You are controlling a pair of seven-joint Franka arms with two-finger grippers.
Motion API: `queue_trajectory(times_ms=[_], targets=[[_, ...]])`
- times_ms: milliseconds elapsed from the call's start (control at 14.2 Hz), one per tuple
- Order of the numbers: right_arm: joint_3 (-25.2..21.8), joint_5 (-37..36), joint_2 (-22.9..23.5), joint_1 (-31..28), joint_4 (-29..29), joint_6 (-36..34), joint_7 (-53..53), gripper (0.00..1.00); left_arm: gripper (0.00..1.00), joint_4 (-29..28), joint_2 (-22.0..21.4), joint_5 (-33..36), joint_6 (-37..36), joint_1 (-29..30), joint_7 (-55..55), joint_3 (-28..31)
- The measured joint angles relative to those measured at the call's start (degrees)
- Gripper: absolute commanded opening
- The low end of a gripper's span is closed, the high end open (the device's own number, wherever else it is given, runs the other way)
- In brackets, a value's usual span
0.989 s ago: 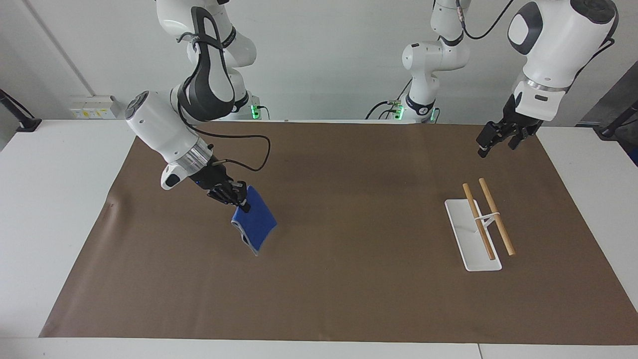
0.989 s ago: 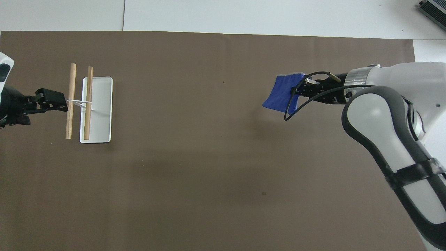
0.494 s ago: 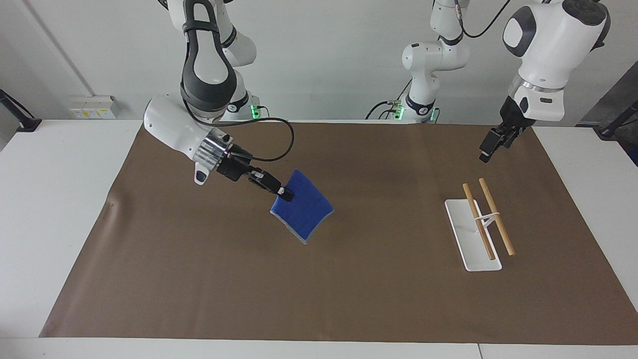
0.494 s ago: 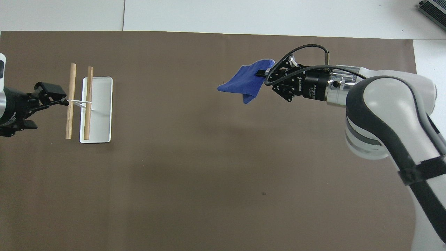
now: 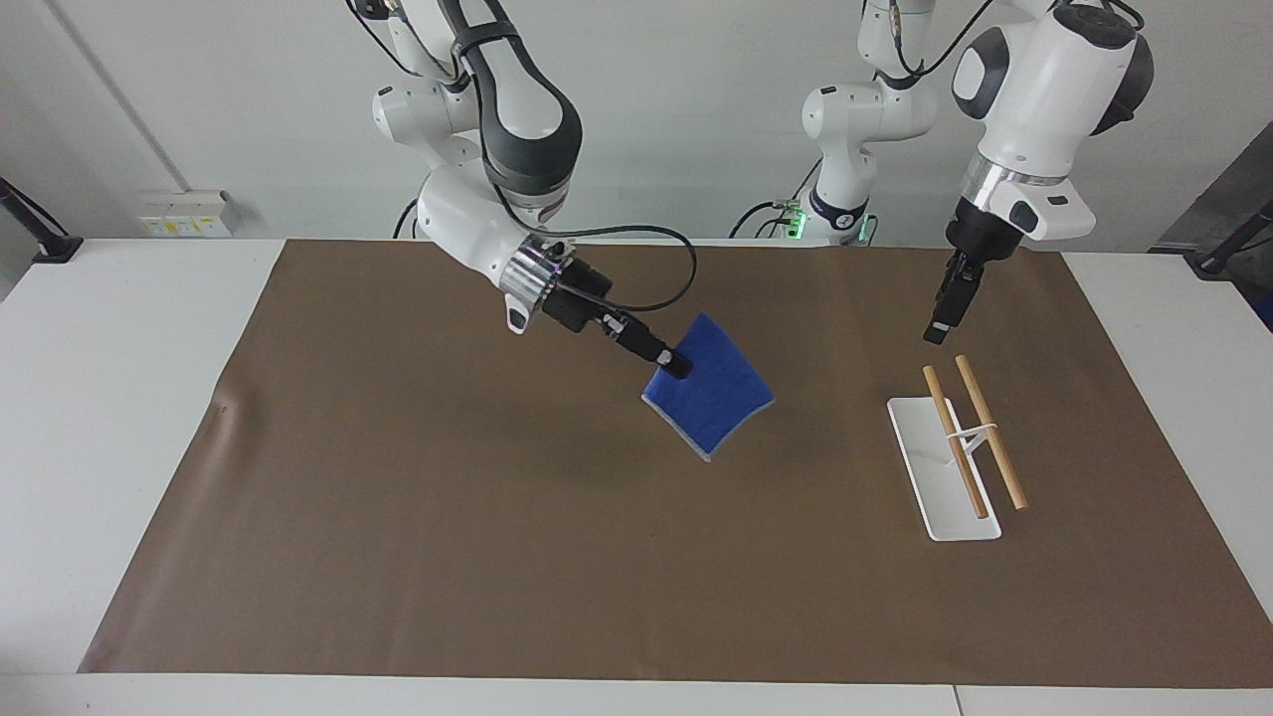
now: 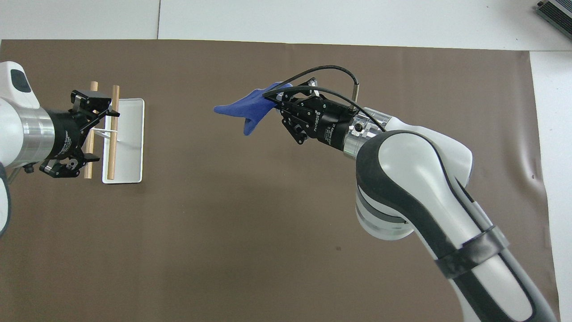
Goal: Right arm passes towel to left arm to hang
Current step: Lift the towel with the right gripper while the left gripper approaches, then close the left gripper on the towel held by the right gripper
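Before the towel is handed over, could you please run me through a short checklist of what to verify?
1. Right hand shut on the towel: ok.
2. Towel off the brown mat, hanging free in the air: ok.
3. Left hand at the towel: not ok; it hovers over the mat by the rack, apart from the towel.
4. Left hand open to receive: ok.
5. Both wooden rods bare and resting on the rack: ok.
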Motion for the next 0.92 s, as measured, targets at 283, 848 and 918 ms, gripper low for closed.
queue_trajectory(times_ms=[283,848,918], targets=[[-0.01,5.73,0.23,3.45,0.85,3.23,0.04,0.00,1.00,-3.95,-0.02,-3.42,8.40,-0.07,-9.38,-2.98],[1.06,11.48,0.36,4.18,1.34,4.37,0.71,0.00,1.00,-8.97,0.41,-5.10,22.82,-0.55,-28.20,-8.44],[1.06,12.31,0.37,4.18,1.37,4.38,1.14,0.00,1.00,-8.99,0.58,-5.12,24.13,-0.55,-29.08,-8.81]])
